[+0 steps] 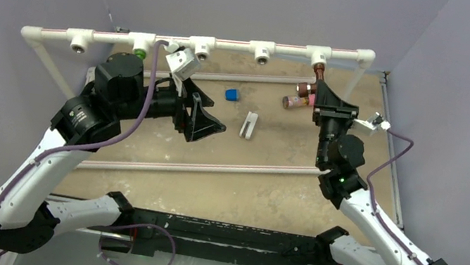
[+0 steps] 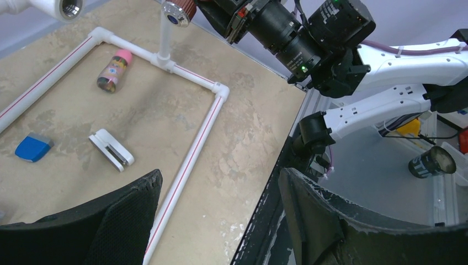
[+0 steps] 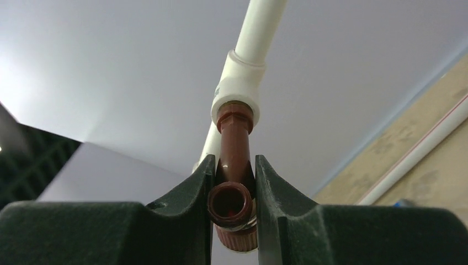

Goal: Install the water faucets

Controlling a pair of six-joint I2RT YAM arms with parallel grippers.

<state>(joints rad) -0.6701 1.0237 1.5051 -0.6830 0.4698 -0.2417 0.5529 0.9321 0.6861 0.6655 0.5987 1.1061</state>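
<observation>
Reddish-brown plastic, bent like a small tap: that water faucet (image 3: pixel 234 141) sits pinched between the fingers of my right gripper (image 3: pixel 234 182). The jaws are drawn in narrow on its neck, just above the round open spout end. Its upper end meets the socket of a white tee fitting (image 3: pixel 238 91) on the raised white plastic pipe rail (image 1: pixel 232 44). From the wrist view I cannot tell whether it is fully home or only part way in. Overhead, this is the tee nearest the right end of the rail.

The bright green water faucet (image 1: pixel 139 54) shows at the second tee from the left with no gripper on it, so I judge that one installed. My left gripper (image 2: pixel 221 212) hangs over the table, well apart from the rail, with its jaws spread wide and nothing between them.

As I read it, one faucet is done and the second is at its fitting. What remains is to finish seating the brown one, let go and back the right arm away.
</observation>
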